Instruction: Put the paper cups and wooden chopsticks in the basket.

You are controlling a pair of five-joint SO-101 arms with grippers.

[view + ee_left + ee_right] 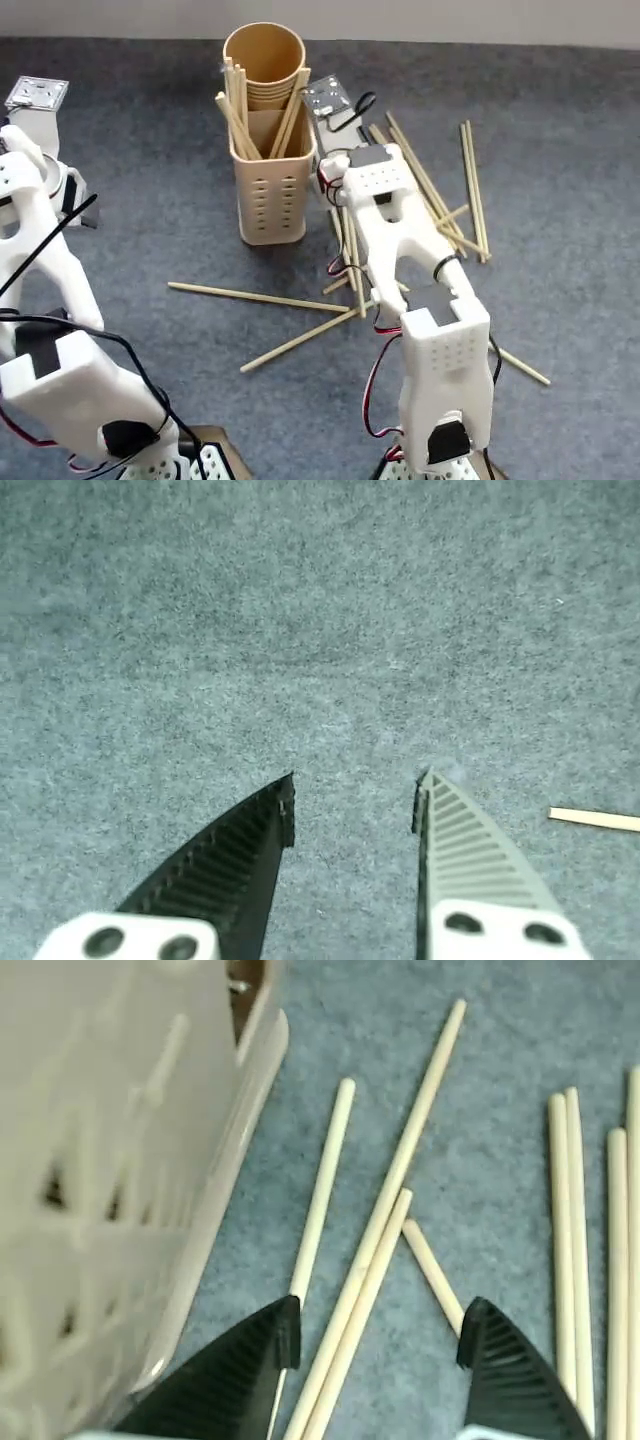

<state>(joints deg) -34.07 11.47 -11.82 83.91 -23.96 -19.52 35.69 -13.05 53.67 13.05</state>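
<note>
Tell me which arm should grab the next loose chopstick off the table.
Right. The right gripper, open, hangs directly over several loose chopsticks next to the basket. The left gripper, also open, hangs over the mat with just one chopstick end off to the side.

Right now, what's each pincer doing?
Left pincer: open, holding nothing.
Right pincer: open, holding nothing, above loose chopsticks.
</note>
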